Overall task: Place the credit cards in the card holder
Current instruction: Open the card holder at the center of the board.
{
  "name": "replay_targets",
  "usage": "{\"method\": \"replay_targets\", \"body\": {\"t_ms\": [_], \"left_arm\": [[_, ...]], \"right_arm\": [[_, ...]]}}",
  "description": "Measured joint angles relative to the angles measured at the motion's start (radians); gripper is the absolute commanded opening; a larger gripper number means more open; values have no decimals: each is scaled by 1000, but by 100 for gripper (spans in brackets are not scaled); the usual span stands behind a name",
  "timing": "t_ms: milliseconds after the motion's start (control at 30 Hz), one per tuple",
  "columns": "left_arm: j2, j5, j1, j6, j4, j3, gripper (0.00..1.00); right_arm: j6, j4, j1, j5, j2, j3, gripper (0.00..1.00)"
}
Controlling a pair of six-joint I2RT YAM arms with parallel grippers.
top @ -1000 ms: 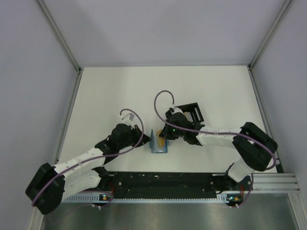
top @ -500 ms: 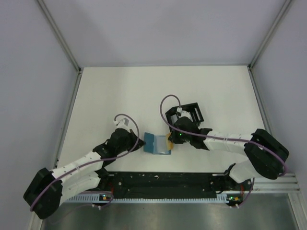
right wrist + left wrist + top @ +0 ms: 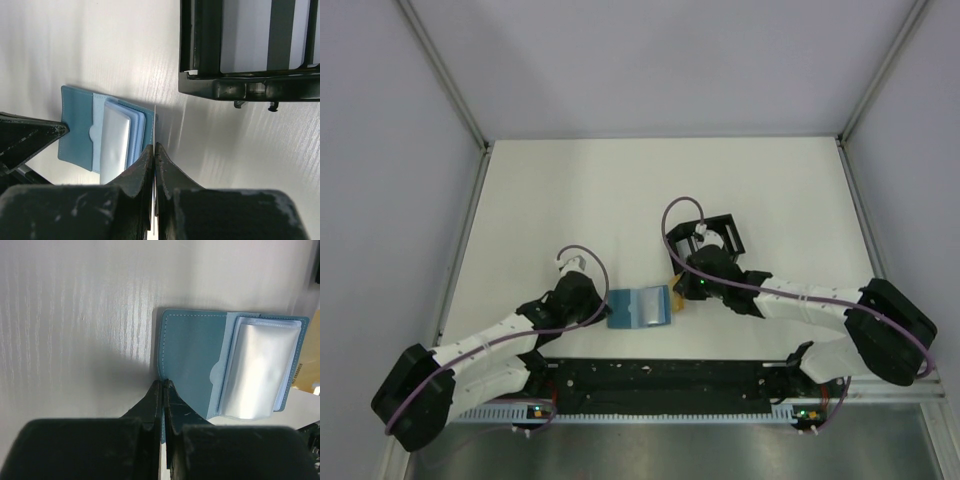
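Top view: wallet (image 3: 638,307) is lying open; left gripper (image 3: 603,308) is pinching its left edge, and right gripper (image 3: 677,297) is pinching a tilted orange card (image 3: 312,350) at its right edge.

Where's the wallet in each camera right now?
Top external: wallet lies open at lower centre.
Left wrist: wallet is centre-right, its left edge pinched by the left gripper.
Right wrist: wallet is left of centre, beside the card held by the right gripper.
Shared landmark: the clear sleeves on the wallet's right half in every view.
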Motion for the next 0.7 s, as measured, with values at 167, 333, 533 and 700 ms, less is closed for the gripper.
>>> {"method": "replay_targets", "body": {"t_ms": [167,333,533,700], "left_arm": [[2,0,0,1,3,0,0],[2,0,0,4,4,0,0],[2,0,0,3,5,0,0],[2,0,0,3,5,0,0]], "right_arm": [[7,18,0,-21,0,-5,0],[24,48,-2,-24,-34,-54,0],[30,76,-2,-61,-47,-62,0],[46,112,-2,-79,-33,-62,0]]}}
